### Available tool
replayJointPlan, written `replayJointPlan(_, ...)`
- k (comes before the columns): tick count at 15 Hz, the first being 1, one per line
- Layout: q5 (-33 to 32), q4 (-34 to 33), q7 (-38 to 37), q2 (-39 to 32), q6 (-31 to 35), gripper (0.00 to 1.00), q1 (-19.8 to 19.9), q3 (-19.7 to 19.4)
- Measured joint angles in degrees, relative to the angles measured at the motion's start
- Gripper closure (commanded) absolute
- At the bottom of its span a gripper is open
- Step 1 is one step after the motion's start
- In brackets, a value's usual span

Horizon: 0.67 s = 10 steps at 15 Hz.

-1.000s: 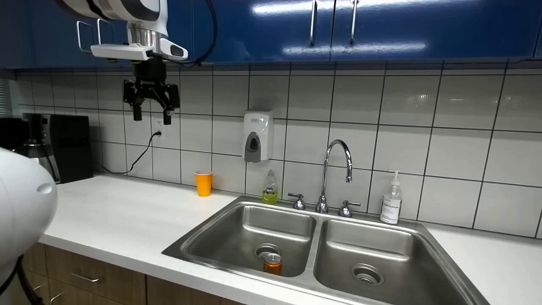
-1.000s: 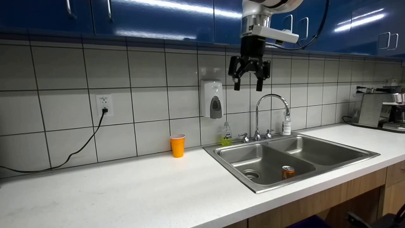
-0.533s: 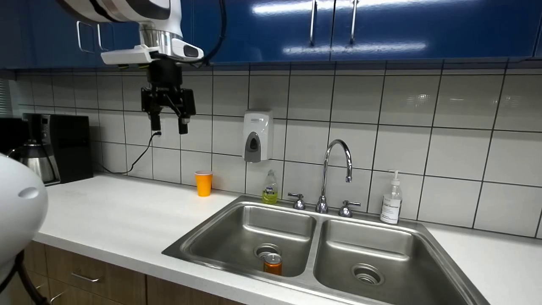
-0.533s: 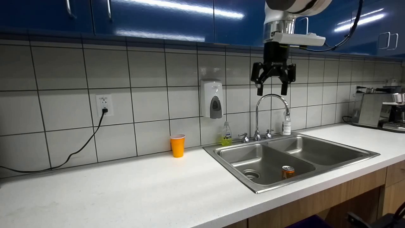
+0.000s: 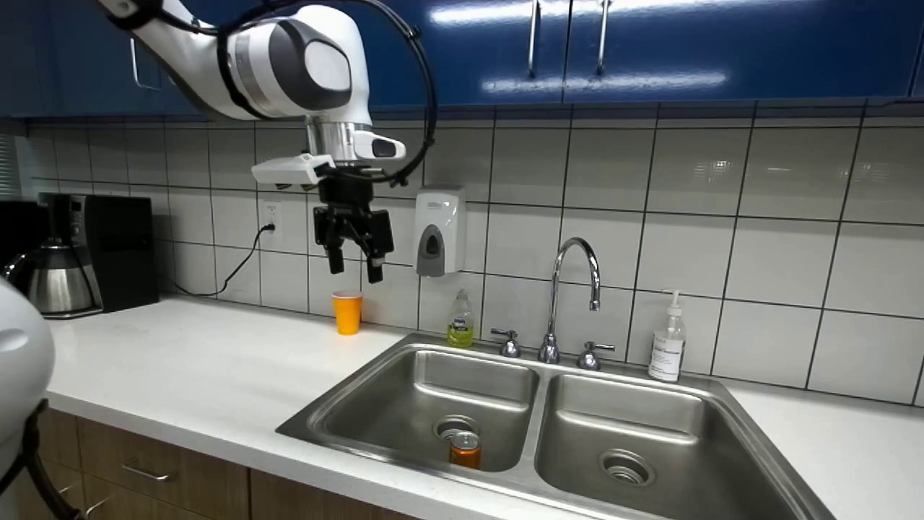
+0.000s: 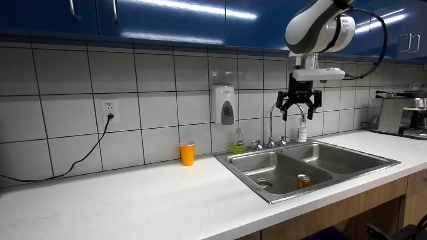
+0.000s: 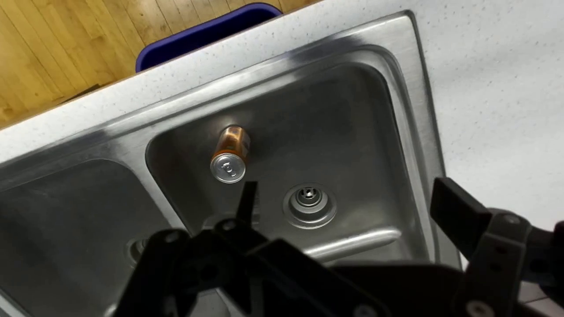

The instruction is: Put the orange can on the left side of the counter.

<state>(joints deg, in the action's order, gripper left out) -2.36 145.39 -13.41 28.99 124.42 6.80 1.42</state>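
Wrist view, white counter [image 7: 498, 97], sink [image 7: 326, 127], floorboards [image 7: 79, 48]

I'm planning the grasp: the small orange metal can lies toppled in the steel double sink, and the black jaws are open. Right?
The orange can isn't toppled: it stands upright in the sink, as both exterior views show. The jaws are open.

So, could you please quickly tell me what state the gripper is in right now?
Gripper: open, holding nothing; the can stands in the sink.
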Motion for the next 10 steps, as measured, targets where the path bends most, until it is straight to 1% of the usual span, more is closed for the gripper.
replayJointPlan(3, -0.1, 0.8, -0.8, -5.5, 7.5, 0.00, 1.8, -1.4)
replayJointPlan(7, -0.1, 0.4, -0.8, -14.4, 16.8, 0.00, 3.1, -3.4)
replayJointPlan(10, -0.4, -1.2, -0.8, -21.2, 21.5, 0.00, 3.3, -4.9)
